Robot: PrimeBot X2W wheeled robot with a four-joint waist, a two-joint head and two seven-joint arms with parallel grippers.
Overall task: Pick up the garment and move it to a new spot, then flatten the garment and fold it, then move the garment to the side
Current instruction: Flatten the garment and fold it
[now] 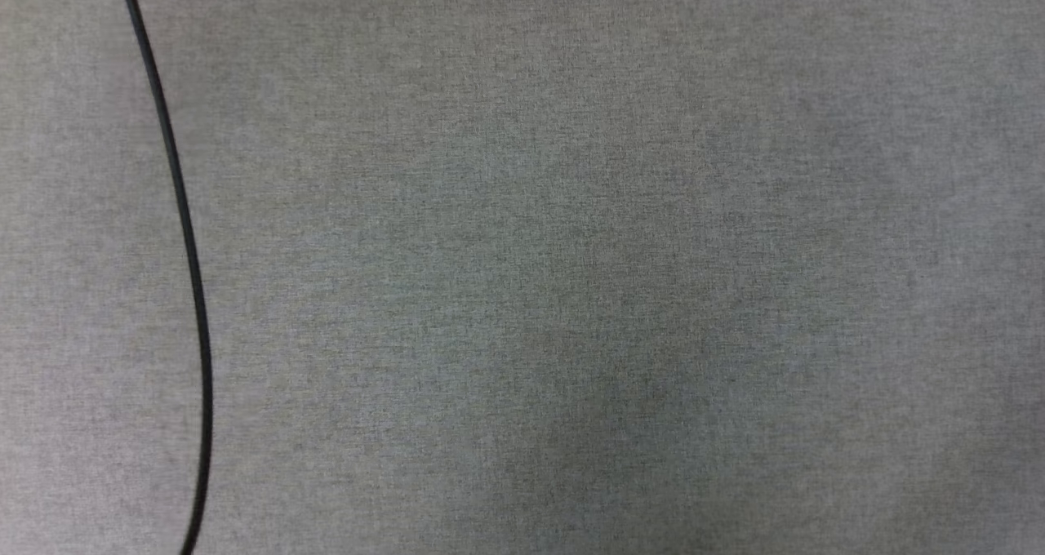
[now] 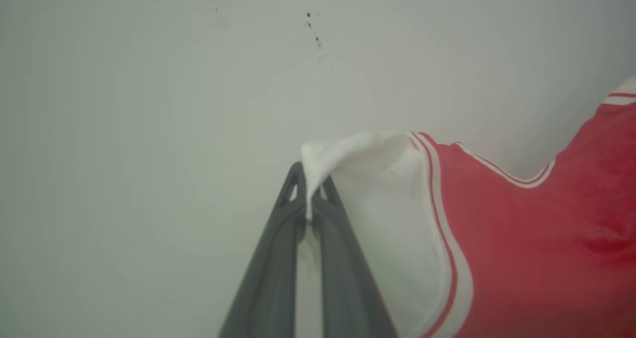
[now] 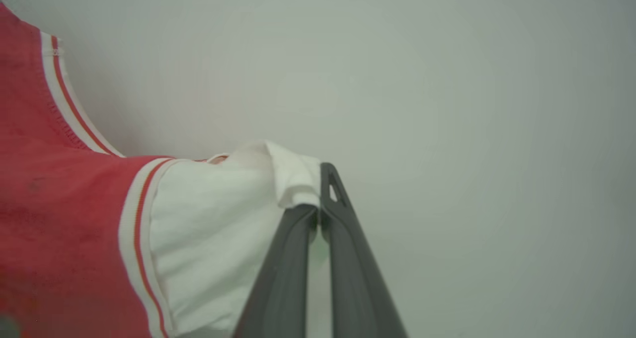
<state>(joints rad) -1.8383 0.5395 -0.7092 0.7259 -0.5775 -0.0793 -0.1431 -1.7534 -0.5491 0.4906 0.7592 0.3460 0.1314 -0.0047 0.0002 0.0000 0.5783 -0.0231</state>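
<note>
The left gripper (image 2: 310, 196), two long dark grey fingers, is pinched tight on a fold of white sleeve cloth. The corner of the sleeve stands up just above the tips and drapes away to the gripper's right in its wrist view. The sleeve belongs to the garment (image 2: 521, 238), a red basketball-style shirt of soft cloth with white short sleeves and red-and-white striped trim. Past the sleeve's striped seam the red body spreads further right, with the trimmed neckline dipping along its upper edge. Behind the gripper and the shirt is a pale plain surface (image 2: 124, 129), with a few dark specks (image 2: 313, 27) above the fingertips.

The right gripper (image 3: 318, 201) is likewise clamped on the other white sleeve, and the bunched edge covers one fingertip. From there the sleeve and then the red body run off to that gripper's left. Whether the shirt hangs or lies flat cannot be told.

The head view shows grey woven cloth (image 1: 571, 253) with a thin black cable (image 1: 184, 220) curving down its left part.
</note>
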